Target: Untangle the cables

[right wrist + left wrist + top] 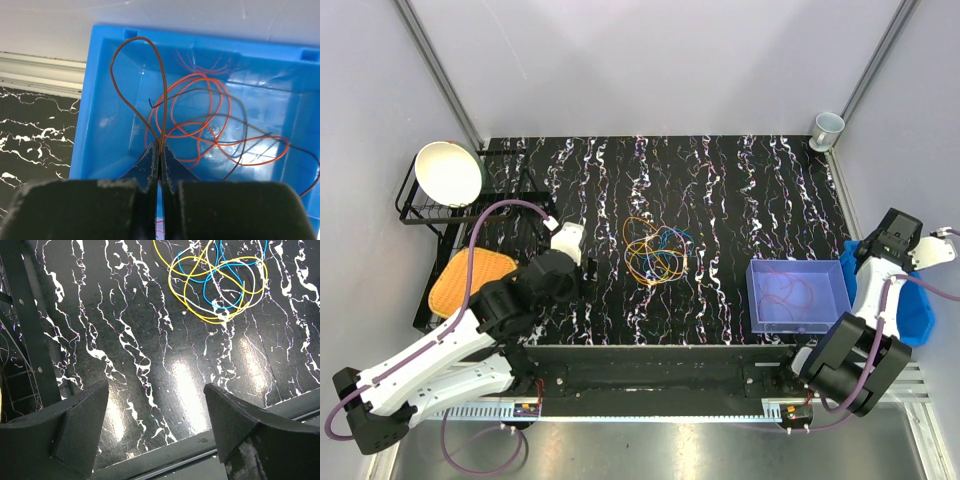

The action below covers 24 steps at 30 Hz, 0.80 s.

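Over on the right edge, my right gripper is pinched tight on one dark cable, which rises from the fingertips in a single loop above the blue bin. Down in that bin I see several orange-red cables coiled with a few more dark strands, but I can't give an exact count.

At centre table, one bunch of cables lies on its own. It shows yellow, blue and pale strands through the left wrist camera and mostly orange from above, too interlooped for me to count.

My left gripper hovers over bare tabletop to the left of that bunch, apart from it, jaws spread wide and holding nothing.

I count two containers on the right: the blue bin at the edge, and one see-through box beside it with faint reddish loops inside. On the far left there's one white bowl on one black rack, with one orange mat in front. One cup stands in the far right corner.
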{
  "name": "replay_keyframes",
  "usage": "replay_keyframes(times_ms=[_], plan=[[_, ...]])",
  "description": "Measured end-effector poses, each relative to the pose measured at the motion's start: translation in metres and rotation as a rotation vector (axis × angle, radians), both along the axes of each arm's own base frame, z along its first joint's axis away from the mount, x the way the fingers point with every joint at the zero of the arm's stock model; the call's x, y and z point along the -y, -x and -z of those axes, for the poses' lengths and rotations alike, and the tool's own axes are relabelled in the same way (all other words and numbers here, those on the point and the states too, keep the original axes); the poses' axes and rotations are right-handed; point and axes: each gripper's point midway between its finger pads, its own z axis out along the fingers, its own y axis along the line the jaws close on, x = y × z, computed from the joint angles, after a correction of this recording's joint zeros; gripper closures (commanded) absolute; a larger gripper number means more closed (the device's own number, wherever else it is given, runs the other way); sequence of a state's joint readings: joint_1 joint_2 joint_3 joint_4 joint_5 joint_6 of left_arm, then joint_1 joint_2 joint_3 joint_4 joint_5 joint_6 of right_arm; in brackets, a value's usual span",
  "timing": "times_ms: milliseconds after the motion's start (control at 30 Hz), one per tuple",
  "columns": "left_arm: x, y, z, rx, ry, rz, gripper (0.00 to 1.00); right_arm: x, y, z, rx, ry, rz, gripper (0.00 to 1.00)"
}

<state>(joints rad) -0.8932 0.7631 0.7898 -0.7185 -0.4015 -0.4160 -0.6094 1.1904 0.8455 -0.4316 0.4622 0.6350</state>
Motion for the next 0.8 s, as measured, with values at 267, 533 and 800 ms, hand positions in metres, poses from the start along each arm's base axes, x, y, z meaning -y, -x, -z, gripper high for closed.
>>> replay_keyframes(times_ms=[267,533,800], plan=[[0.0,0.0,0.0,0.002,0.0,0.001,0.19,-0.004,-0.002,0.013,-0.001,-0.042,0.008,0.76],[0.0,0.0,-0.001,0.004,-0.001,0.0,0.19,-0.007,-0.004,0.011,0.018,-0.05,-0.003,0.16],[0.0,0.0,-0.001,0.005,-0.002,-0.001,0.19,-0.026,-0.023,-0.027,0.17,-0.069,-0.125,0.11]])
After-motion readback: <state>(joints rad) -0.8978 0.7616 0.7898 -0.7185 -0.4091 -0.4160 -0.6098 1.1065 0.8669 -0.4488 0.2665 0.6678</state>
